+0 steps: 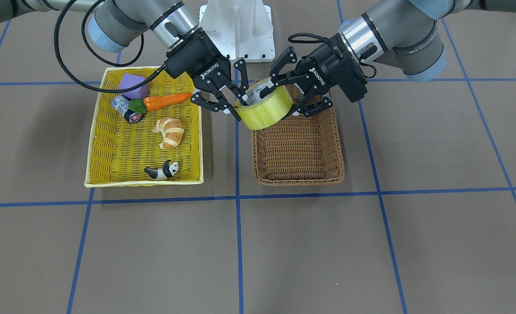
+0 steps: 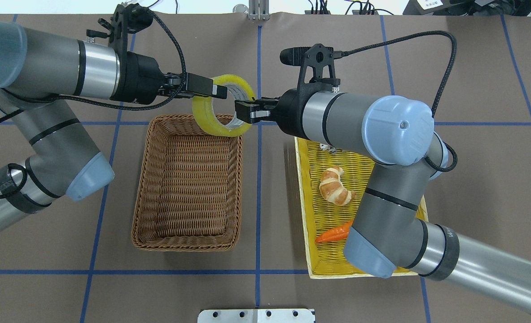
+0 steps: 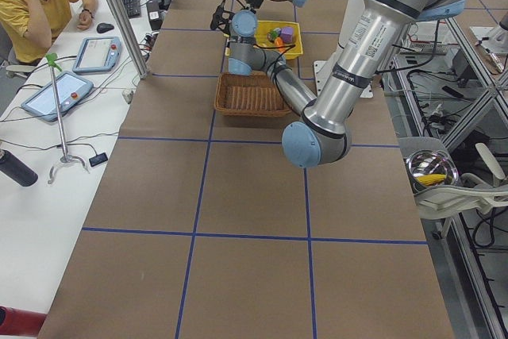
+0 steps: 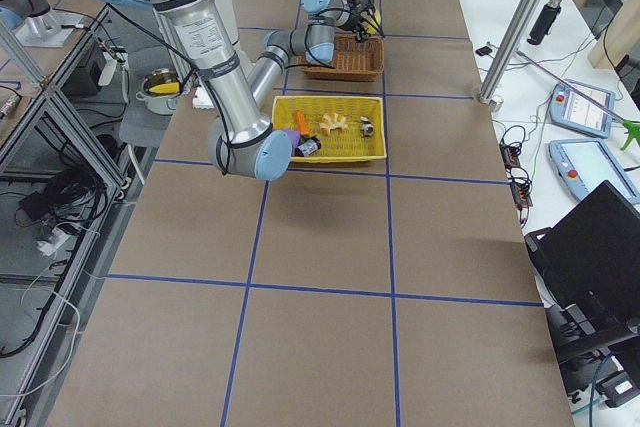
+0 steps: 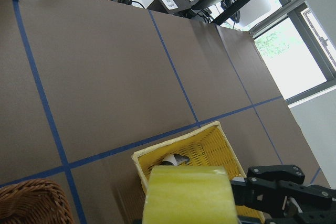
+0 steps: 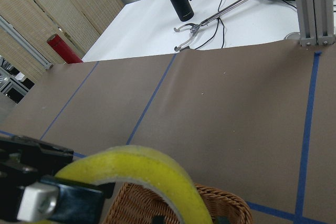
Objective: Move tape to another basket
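The yellow-green tape (image 1: 268, 111) hangs in the air over the far rim of the brown wicker basket (image 1: 299, 179), held by my left gripper. My right gripper (image 1: 237, 104) is opening around the roll's wall, with one finger inside the core. My left gripper (image 1: 279, 102) straddles the roll's width, and its fingers lie against the flat sides. In the overhead view the tape (image 2: 204, 119) sits between the left gripper (image 2: 218, 92) and the right gripper (image 2: 243, 112), above the basket's (image 2: 184, 244) far right corner. The tape fills the bottom of the left wrist view (image 5: 186, 195) and of the right wrist view (image 6: 152, 174).
The yellow woven basket (image 1: 144, 182) on my right side holds a croissant (image 1: 169, 132), a carrot (image 1: 166, 101), a panda figure (image 1: 164, 171), a purple block (image 1: 133, 86) and a small patterned cylinder (image 1: 124, 109). Nothing lies in the brown basket. A person sits beside the table in the left exterior view.
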Controlling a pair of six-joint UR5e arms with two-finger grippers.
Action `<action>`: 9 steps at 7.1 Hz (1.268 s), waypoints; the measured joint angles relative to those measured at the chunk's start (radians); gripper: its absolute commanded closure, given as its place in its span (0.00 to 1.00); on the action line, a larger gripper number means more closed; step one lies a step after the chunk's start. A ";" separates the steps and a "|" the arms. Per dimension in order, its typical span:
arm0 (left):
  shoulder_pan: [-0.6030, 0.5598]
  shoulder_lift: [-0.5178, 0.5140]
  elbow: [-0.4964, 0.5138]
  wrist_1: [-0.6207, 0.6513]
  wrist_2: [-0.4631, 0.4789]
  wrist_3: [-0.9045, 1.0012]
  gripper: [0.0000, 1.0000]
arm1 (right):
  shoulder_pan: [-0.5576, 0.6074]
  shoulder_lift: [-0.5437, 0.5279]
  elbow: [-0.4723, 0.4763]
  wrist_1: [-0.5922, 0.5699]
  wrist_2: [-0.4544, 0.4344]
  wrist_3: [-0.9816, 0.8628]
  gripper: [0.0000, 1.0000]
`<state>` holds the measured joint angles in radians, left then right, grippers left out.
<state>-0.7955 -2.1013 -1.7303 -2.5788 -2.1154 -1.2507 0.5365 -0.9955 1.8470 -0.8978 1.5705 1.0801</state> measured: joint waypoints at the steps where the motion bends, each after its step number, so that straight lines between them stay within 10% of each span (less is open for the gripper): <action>1: -0.005 0.000 -0.001 0.000 0.000 -0.014 1.00 | 0.017 -0.028 0.006 -0.005 0.022 0.000 0.00; 6: -0.001 0.086 0.016 -0.108 0.008 -0.314 1.00 | 0.473 -0.106 -0.057 -0.490 0.527 -0.309 0.00; 9: 0.100 0.178 0.019 -0.193 0.165 -0.384 1.00 | 0.698 -0.168 -0.145 -0.738 0.582 -0.871 0.00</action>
<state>-0.6953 -1.9229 -1.7112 -2.7722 -1.9501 -1.6347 1.2343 -1.1635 1.7019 -1.6361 2.1523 0.2087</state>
